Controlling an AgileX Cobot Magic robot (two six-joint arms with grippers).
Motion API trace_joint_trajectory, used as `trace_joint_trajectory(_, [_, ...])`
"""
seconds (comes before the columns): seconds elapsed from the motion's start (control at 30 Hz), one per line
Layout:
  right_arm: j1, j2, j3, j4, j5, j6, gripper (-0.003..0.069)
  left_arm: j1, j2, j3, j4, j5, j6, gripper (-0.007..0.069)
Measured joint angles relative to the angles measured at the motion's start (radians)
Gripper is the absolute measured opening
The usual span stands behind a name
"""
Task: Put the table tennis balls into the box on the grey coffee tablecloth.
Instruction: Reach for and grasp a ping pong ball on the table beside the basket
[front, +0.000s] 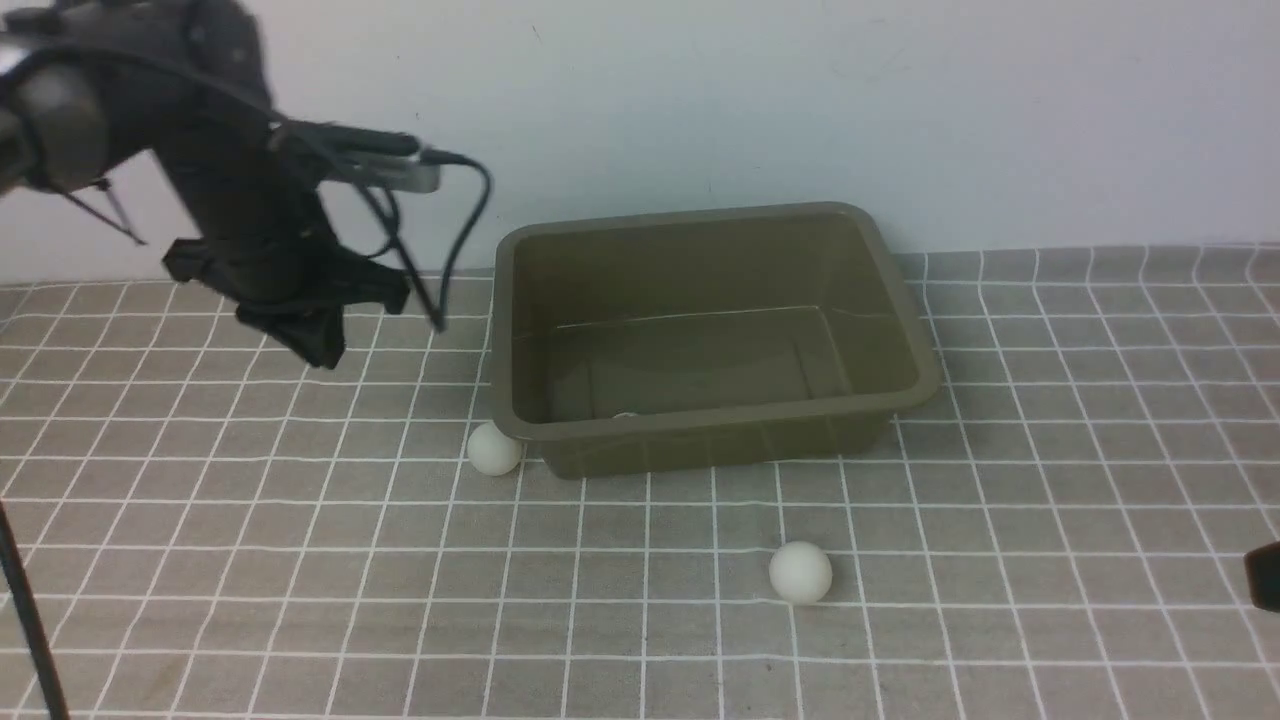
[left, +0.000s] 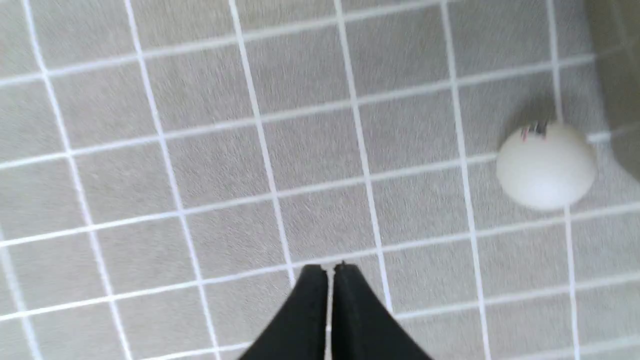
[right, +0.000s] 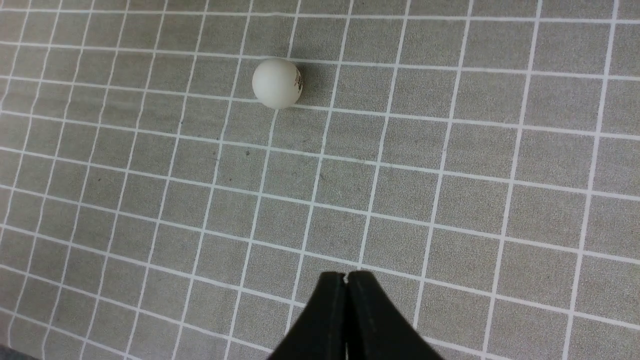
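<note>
The olive-brown box (front: 905, 330) stands on the grey coffee tablecloth (front: 300, 560) at the back middle. One table tennis ball (front: 625, 415) lies inside it, just showing over the near rim. A second ball (front: 494, 449) rests on the cloth against the box's front left corner; it also shows in the left wrist view (left: 546, 167), with dark lettering. A third ball (front: 800, 572) lies in front of the box and shows in the right wrist view (right: 276, 83). My left gripper (front: 318, 350) hangs shut and empty above the cloth left of the box (left: 330, 267). My right gripper (right: 346, 276) is shut and empty.
A white wall runs behind the box. A dark thin pole (front: 30, 620) crosses the front left corner. A dark bit of my right arm (front: 1263, 575) shows at the right edge. The box's wall (left: 617, 75) shows in the left wrist view.
</note>
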Motion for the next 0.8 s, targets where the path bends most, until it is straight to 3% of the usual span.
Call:
trace_joint_trajectory(0.2, [0.000,0.000,0.000,0.003,0.000,0.000,-0.0009,0.023,0.018,0.086,-0.250,-0.039,0.319,0.0004])
trace_joint_trajectory(0.3, [0.000,0.000,0.000,0.006,0.000,-0.001,-0.0009,0.002,0.055,0.090,-0.316,-0.085,0.414,0.0072])
trace_joint_trajectory(0.37, [0.000,0.000,0.000,0.006,0.000,-0.002,-0.0009,-0.009,0.072,0.090,-0.325,-0.116,0.439,0.0131])
trace_joint_trajectory(0.57, [0.000,0.000,0.000,0.008,-0.004,-0.002,-0.0009,-0.055,0.135,0.090,-0.336,-0.182,0.475,0.0410])
trace_joint_trajectory(0.8, [0.000,0.000,0.000,0.013,-0.009,-0.002,-0.0009,-0.082,0.185,0.091,-0.346,-0.243,0.533,0.0521])
